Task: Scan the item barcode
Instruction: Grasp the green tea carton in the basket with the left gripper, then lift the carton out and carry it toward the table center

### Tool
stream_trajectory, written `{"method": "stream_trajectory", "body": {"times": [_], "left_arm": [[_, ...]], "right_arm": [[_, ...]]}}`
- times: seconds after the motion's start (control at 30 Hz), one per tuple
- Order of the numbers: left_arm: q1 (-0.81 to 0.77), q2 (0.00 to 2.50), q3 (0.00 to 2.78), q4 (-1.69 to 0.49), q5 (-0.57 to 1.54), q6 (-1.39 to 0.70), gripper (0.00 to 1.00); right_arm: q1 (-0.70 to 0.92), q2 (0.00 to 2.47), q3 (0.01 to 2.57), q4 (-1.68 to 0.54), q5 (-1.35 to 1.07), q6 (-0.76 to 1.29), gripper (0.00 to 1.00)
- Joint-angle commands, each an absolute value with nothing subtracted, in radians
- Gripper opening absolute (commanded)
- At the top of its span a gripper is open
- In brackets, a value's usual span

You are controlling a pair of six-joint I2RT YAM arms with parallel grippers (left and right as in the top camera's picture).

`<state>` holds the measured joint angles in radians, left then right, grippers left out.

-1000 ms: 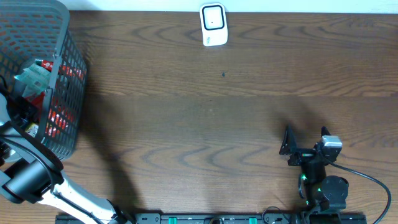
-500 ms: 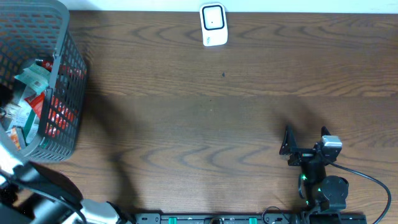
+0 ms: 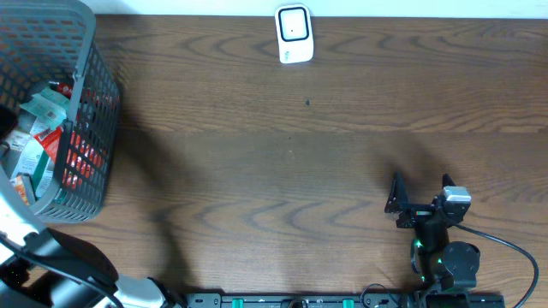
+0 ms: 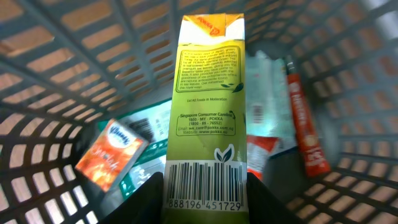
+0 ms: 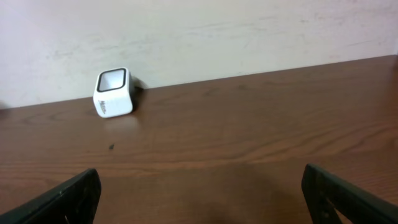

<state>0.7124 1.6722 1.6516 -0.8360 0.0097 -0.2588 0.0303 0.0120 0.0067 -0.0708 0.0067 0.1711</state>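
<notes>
Carton [image 4: 207, 106] betw. L gripper [image 4: 205, 202] jaws

A grey mesh basket [image 3: 92, 128] stands on a dark wood-grain table [image 3: 300, 171], which spreads away to the basket's right. Inside the basket are an orange tissue packet [image 4: 111, 154] near its front wall and a red tube [image 4: 303, 121] along its back wall. Pale teal-and-white packets [image 4: 270, 81] lie just beside the tube, all loosely heaped.
</notes>
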Motion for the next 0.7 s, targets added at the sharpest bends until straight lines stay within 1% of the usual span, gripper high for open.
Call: {"method": "stream_trajectory", "body": {"times": [0.0,0.2,0.33,0.5,0.67], "left_arm": [[0.667,1.542,1.68,-0.792,0.014,-0.263,0.39],[0.556,1.391,1.68,-0.717,-0.019,-0.258,0.38],[0.432,1.277,1.68,-0.692,-0.053,-0.256,0.38],[0.226,1.194,1.68,-0.717,-0.053,-0.257,0.38],[-0.012,1.221,1.669,-0.792,-0.053,-0.268,0.38]], "right_arm": [[0.026,0.007,0.005,-0.075,0.002,0.16,0.99],[0.026,0.007,0.006,-0.075,0.002,0.16,0.99],[0.026,0.007,0.006,-0.075,0.002,0.16,0.99],[0.026,0.007,0.006,-0.075,0.002,0.16,0.99],[0.026,0.007,0.005,-0.075,0.002,0.16,0.99]]}}
